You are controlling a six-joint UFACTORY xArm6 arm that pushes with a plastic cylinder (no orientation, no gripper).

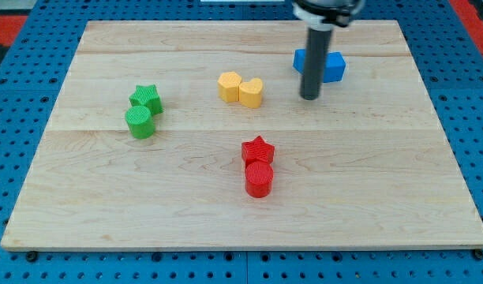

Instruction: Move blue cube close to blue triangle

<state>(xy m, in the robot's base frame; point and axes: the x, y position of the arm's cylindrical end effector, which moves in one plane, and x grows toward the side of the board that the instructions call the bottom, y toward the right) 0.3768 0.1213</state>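
Two blue blocks sit together at the view's upper right, partly hidden by my rod. The one on the right (pixel 334 67) looks like the blue cube; the one on the left (pixel 300 61) is mostly hidden, so I cannot make out its shape. They appear to touch or nearly touch behind the rod. My tip (pixel 309 98) rests on the board just below them, toward the view's bottom.
Two yellow blocks (pixel 240 87) sit left of my tip. A green star (pixel 146 98) and a green cylinder (pixel 140 122) are at the view's left. A red star (pixel 258 150) and a red cylinder (pixel 259 180) are at bottom centre. The wooden board (pixel 399 197) lies on a blue pegboard.
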